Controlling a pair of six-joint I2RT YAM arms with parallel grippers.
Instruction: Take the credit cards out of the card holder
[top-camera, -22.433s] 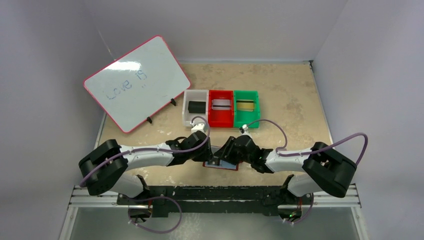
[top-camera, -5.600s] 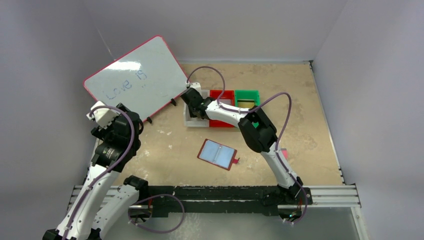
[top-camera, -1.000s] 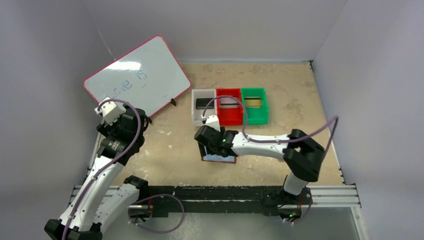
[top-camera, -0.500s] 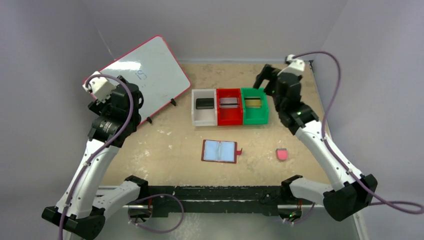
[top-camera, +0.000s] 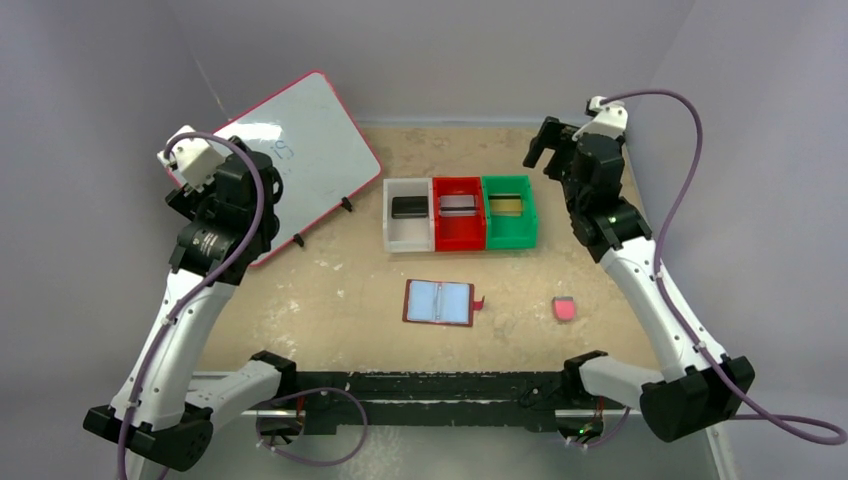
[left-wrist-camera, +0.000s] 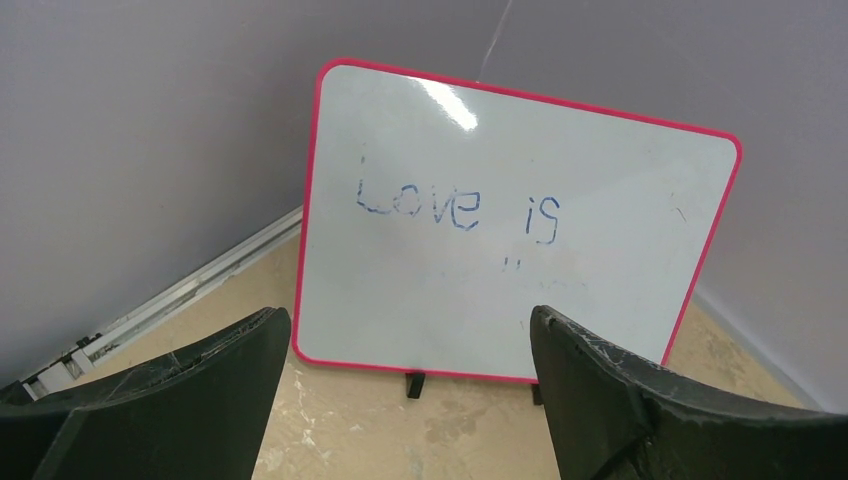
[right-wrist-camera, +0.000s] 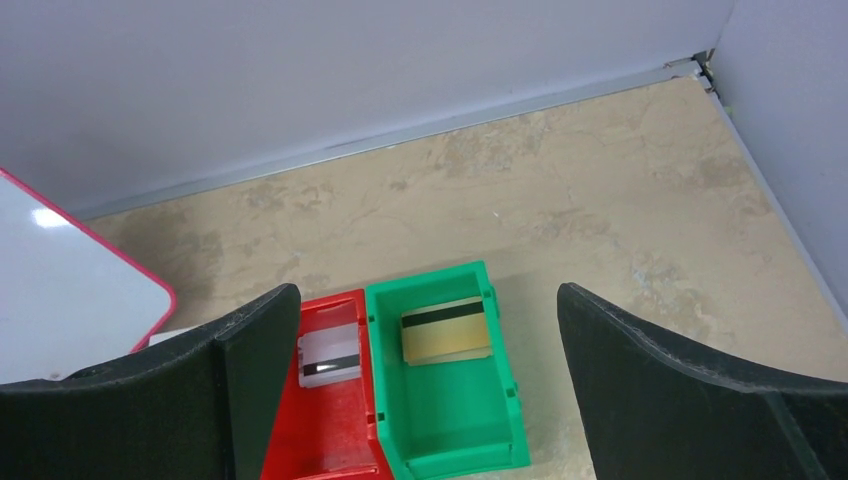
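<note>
The card holder (top-camera: 439, 302) lies open on the table, its pale blue sleeves facing up, with nothing touching it. Three credit cards rest in the bins behind it: a black one (top-camera: 408, 206), a silver-grey one (top-camera: 457, 206) (right-wrist-camera: 328, 357) and a gold one (top-camera: 508, 205) (right-wrist-camera: 446, 330). My right gripper (top-camera: 548, 145) (right-wrist-camera: 428, 295) hangs high at the back right, open and empty, looking down on the bins. High on the left, my left gripper (left-wrist-camera: 410, 320) is open and empty, facing the whiteboard.
A white bin (top-camera: 388, 215), a red bin (top-camera: 460, 232) (right-wrist-camera: 340, 440) and a green bin (top-camera: 510, 232) (right-wrist-camera: 500, 440) stand in a row. A small pink block (top-camera: 564, 309) lies right of the holder. A pink-framed whiteboard (top-camera: 290, 140) (left-wrist-camera: 520, 220) leans at the back left.
A second ago my right gripper was down at the card holder; it has since lifted away to the back right and opened wide. The left arm has risen slightly.
</note>
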